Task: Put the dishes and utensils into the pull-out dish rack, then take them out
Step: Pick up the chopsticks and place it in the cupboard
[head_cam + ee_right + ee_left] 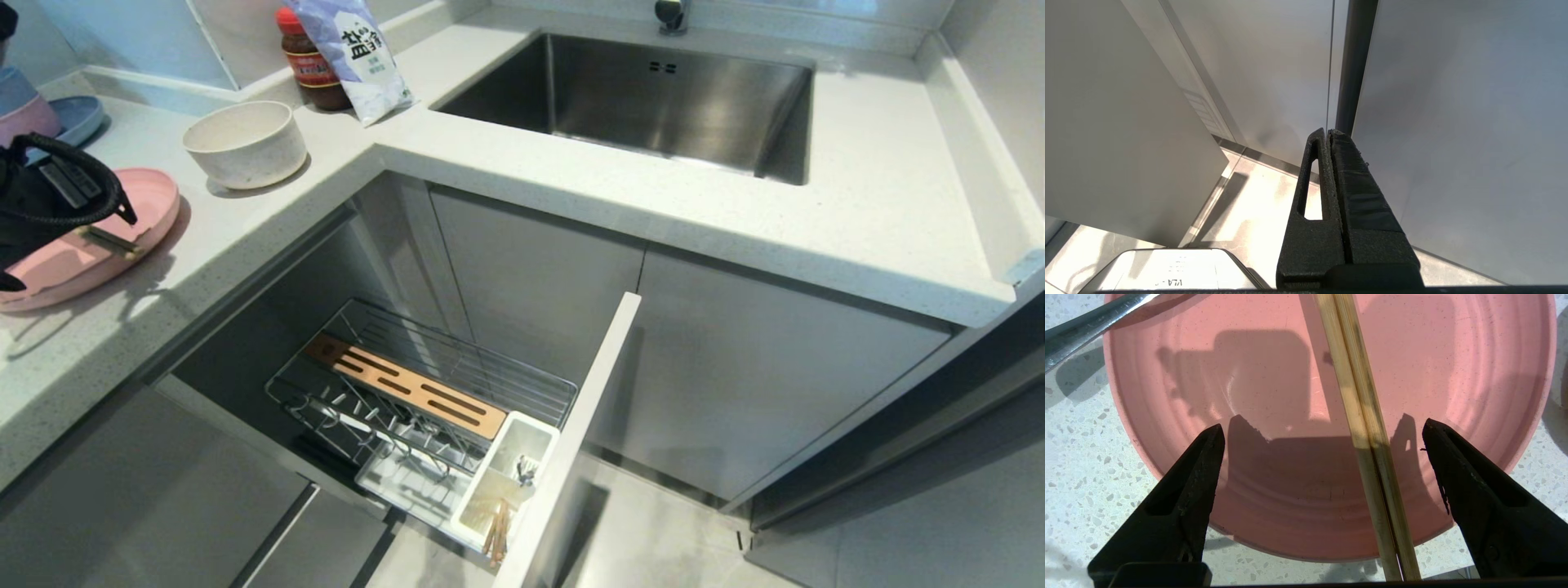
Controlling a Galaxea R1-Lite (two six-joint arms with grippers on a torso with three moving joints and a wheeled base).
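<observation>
Left arm: I see its black wrist housing and looped cable at the far left edge of the head view. Left black two-fingered gripper: jaws spread wide, pointing down, a pair of wooden chopsticks on the pink plate between the tapered fingers. Right black gripper: parked low, fingers pressed flat together.

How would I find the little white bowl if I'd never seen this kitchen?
Start at the steel sink and follow the speckled counter round the corner to the robot's left. There, in front of the sauce bottle and salt bag, stands the speckled bowl. It is cream-white and deep, unlike the flat pink plate beside it.
</observation>
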